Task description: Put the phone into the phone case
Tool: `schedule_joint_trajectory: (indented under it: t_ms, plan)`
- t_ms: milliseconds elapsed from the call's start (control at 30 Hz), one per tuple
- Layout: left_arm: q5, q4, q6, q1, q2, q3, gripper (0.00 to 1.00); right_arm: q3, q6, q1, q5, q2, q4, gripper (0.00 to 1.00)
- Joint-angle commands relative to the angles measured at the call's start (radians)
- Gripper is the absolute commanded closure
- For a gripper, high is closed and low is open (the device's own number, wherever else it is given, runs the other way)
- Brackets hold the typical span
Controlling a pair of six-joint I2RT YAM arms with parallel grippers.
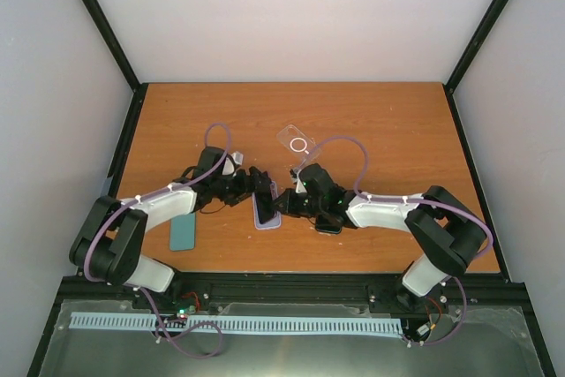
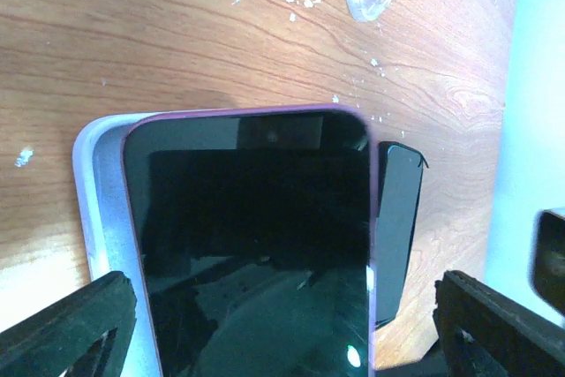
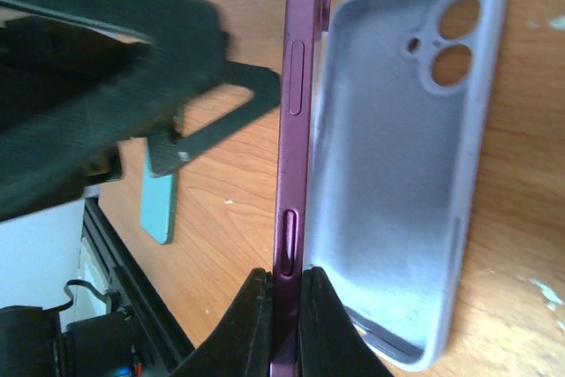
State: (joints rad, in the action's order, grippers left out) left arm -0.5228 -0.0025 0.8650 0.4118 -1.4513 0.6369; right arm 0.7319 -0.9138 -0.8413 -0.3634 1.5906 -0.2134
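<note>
The right arm is leaning low toward the phone (image 3: 296, 130) from its right side, elbow bent. The right gripper (image 3: 284, 302) is pinching the phone's thin edge, with both fingers (image 3: 250, 328) pressed flat against its faces. The left arm is leaning in from the phone's left side, also folded low, and the left gripper (image 1: 258, 181) is holding its fingers (image 2: 75, 328) spread wide, one beyond each long side of the phone.

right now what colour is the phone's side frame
Dark purple; the phone shows it best in the right wrist view.
</note>
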Motion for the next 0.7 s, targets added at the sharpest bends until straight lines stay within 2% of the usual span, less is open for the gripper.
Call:
schedule_joint_trajectory:
  t_ms: [0, 133, 267, 567, 667]
  plan:
    - [0.030, -0.026, -0.024, 0.004, 0.040, 0.016, 0.02, -0.020, -0.035, -0.005, 0.030, -0.005, -0.011, 0.97]
    - [0.057, -0.042, -0.045, -0.002, 0.038, 0.016, 0.00, -0.012, -0.035, -0.004, 0.057, 0.004, 0.012, 0.97]
    - [0.112, -0.067, -0.077, -0.003, 0.020, 0.010, 0.03, 0.012, -0.038, -0.004, 0.046, 0.049, 0.016, 0.97]
    - [0.060, 0.035, -0.122, -0.011, -0.073, -0.033, 0.16, 0.043, -0.050, 0.001, -0.019, 0.133, 0.004, 0.97]
    - [0.036, 0.056, -0.123, -0.011, -0.113, -0.037, 0.23, 0.028, -0.066, 0.010, -0.026, 0.146, -0.024, 0.97]
